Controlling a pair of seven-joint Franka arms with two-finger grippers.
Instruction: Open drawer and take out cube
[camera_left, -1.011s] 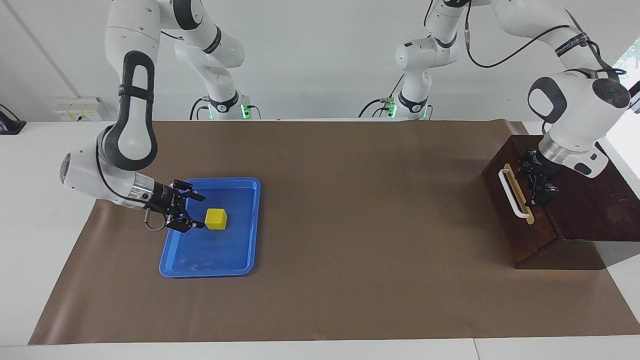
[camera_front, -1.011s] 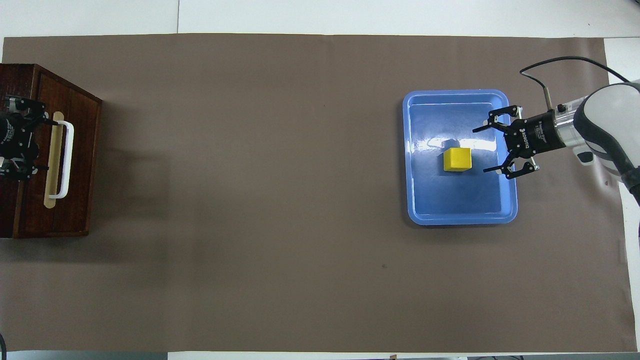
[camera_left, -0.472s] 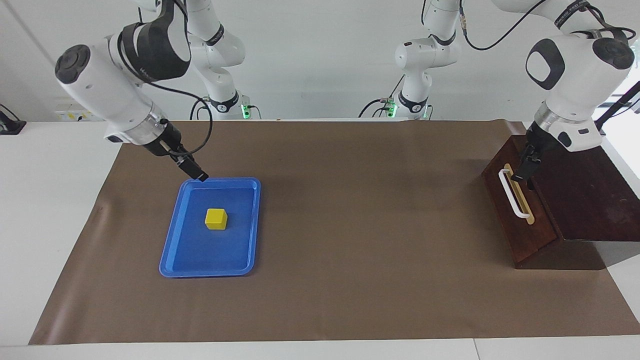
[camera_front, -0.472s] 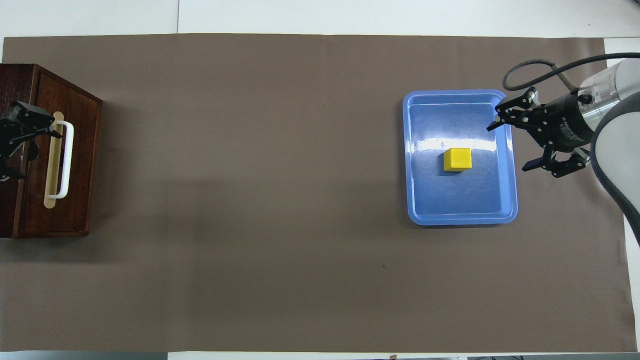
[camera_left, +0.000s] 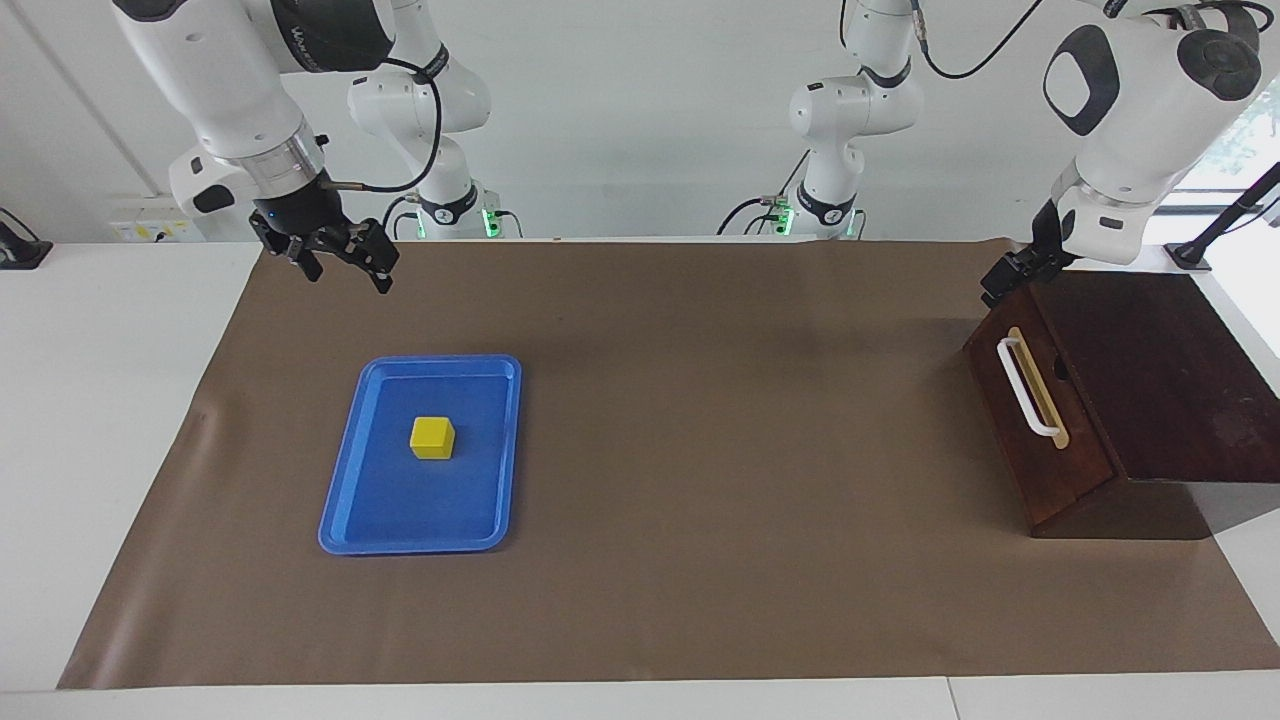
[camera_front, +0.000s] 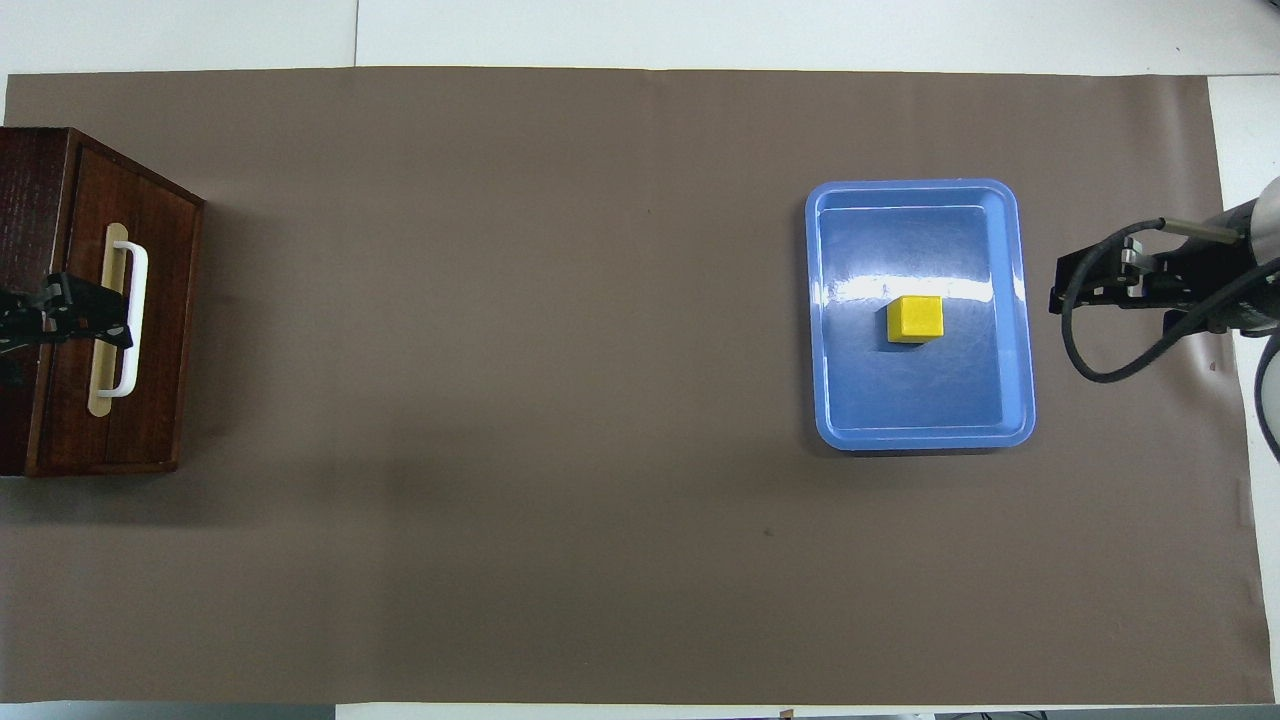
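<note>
Sitting flat in the blue tray (camera_left: 345, 520), the yellow cube (camera_left: 432, 438) is near the tray's middle, sides squared w/ the tray walls; it's roughly equal on all sides, so no clear long axis. Tray lies toward the right arm's end of the bench (camera_left: 60, 400), long axis running away from the robots.

Drawer (camera_left: 1040, 440) is shut in its dark wooden box (camera_left: 1170, 370) at the left arm's end, front facing the tray; white bar handle (camera_left: 1025, 388) runs lengthwise along the front, nearer-to-farther from the robots. Drawer interior hidden. In the overhead view the box is cut off by the frame edge.

Right jaws (camera_left: 340, 262) hang released, nothing in them, up over the brown mat (camera_left: 700, 400), clear of the tray. In the overhead view only part of them shows, w/ a cable loop in front.

Left jaws (camera_left: 1005, 280) released too, empty, up over the box's top edge by the drawer front; arm's wrist hides much of them, and contact w/ the box can't be told.
</note>
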